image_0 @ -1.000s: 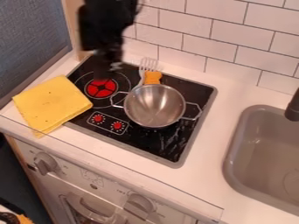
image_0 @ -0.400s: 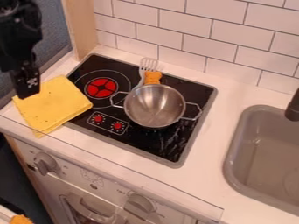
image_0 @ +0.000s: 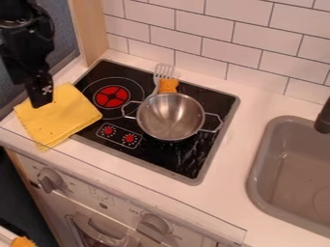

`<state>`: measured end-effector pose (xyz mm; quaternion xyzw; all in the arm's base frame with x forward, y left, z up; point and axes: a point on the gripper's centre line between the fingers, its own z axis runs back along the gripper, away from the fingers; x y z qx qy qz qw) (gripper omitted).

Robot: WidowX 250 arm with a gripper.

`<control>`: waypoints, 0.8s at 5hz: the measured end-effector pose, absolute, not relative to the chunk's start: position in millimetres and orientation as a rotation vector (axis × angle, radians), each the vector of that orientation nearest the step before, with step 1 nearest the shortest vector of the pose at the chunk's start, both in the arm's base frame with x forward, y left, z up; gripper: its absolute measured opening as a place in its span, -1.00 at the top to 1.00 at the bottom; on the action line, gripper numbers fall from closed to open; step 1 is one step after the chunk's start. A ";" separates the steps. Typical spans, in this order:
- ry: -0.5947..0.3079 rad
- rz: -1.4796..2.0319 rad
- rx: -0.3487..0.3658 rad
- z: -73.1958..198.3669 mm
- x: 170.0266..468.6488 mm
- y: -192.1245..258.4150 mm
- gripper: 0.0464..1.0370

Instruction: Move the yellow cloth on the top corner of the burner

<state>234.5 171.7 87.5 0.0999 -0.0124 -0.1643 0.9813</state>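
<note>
The black gripper [image_0: 42, 101] hangs at the left, over the upper left part of the yellow cloth [image_0: 64, 116], hiding a bit of it; whether it touches the cloth is hard to tell. The cloth lies folded flat on the counter, its right side overlapping the left edge of the black burner [image_0: 106, 147]. The burner's red ring mark [image_0: 111, 97] is just right of the cloth.
A steel pot [image_0: 170, 116] with two handles stands mid-burner. Behind it lie a fork [image_0: 163, 72] and an orange object [image_0: 168, 86]. The grey sink [image_0: 293, 169] is at the right, with a black tap [image_0: 324, 116]. A tiled wall stands behind.
The gripper has moved left from above the burner's back to over the cloth, then slightly right. The cloth, pot and fork have stayed in place.
</note>
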 end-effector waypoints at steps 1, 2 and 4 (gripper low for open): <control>-0.014 -0.313 0.188 70.8 252.1 171.8 -0.93; 0.007 -0.298 0.190 57.2 263.3 171.1 -0.93; 0.057 -0.293 0.174 26.2 280.7 175.3 -0.93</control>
